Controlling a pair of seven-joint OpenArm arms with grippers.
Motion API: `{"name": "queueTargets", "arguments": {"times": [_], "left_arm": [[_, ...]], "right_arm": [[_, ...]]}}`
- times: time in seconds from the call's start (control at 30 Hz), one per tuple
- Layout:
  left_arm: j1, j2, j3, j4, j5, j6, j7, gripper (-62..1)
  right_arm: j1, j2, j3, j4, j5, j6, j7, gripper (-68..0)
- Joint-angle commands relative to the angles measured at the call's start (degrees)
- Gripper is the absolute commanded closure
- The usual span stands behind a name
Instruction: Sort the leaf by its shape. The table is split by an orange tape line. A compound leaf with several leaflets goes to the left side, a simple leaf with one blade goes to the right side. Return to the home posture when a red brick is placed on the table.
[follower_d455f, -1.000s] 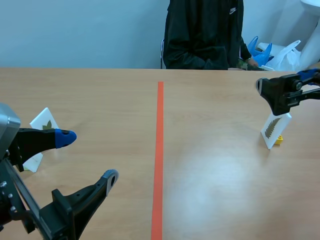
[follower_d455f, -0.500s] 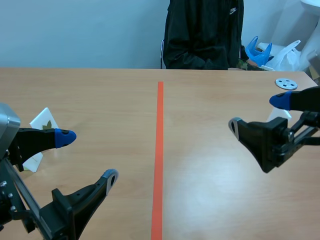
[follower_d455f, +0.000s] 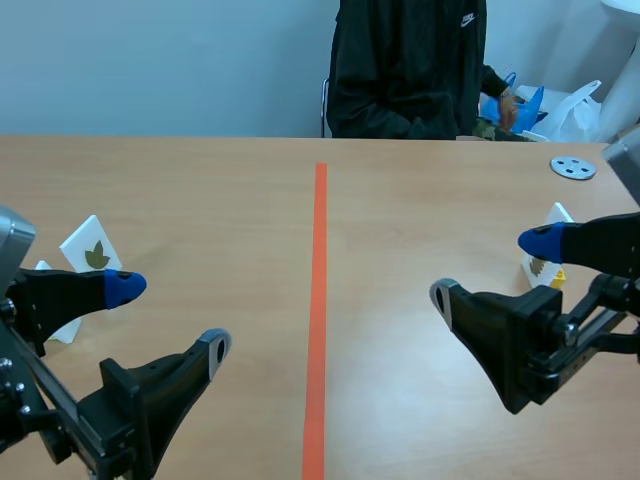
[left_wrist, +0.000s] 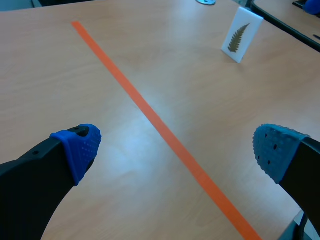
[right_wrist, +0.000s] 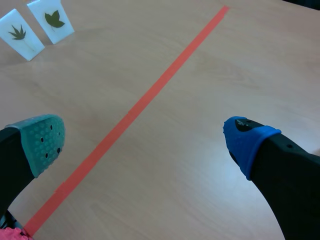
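Both tools stand open, with nothing between their fingers. The left tool (follower_d455f: 170, 318) hangs low over the bench (follower_d455f: 200, 190) on its own side of the orange tape line (follower_d455f: 319, 300), and the right tool (follower_d455f: 495, 270) hangs on the other side. Just beyond the right tool's blue-padded finger stands the white fern-leaf card (follower_d455f: 540, 268), partly hidden by that finger. Just beyond the left tool stand two more cards, side by side — the broad-leaf card (follower_d455f: 95, 252) and the fingered-leaf card (right_wrist: 20, 34). A person (follower_d455f: 410, 70) sits across the bench from both tools.
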Motion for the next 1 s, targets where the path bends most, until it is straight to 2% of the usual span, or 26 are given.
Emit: {"name": "queueTargets", "arguments": {"times": [0.0,0.4,0.53,0.7,0.97], "left_arm": [[-0.20,0.02,-0.24,0.31,-0.79,-0.46,-0.98,-62.3],[-0.17,0.00,-0.24,0.31,-0.72,-0.59,-4.20,-62.3],[-0.17,0.00,-0.24,0.28,-0.72,-0.59,-4.00,-62.3],[-0.17,0.00,-0.24,0.28,-0.70,-0.57,-3.96,-62.3],[-0.17,0.00,-0.24,0.28,-0.50,-0.44,-3.96,-62.3]], "right_arm": [[0.81,0.68,0.50,0.15,0.42,-0.11,0.83,-67.9],[1.31,0.68,0.48,-0.11,0.37,-0.59,0.72,-67.9],[1.31,0.68,0.37,-0.11,0.24,-3.23,0.57,-67.9],[1.27,0.68,0.20,-0.11,-0.09,-3.56,0.22,-67.9],[1.27,0.68,-3.43,-0.11,-3.32,-3.96,0.22,-67.9]]}}
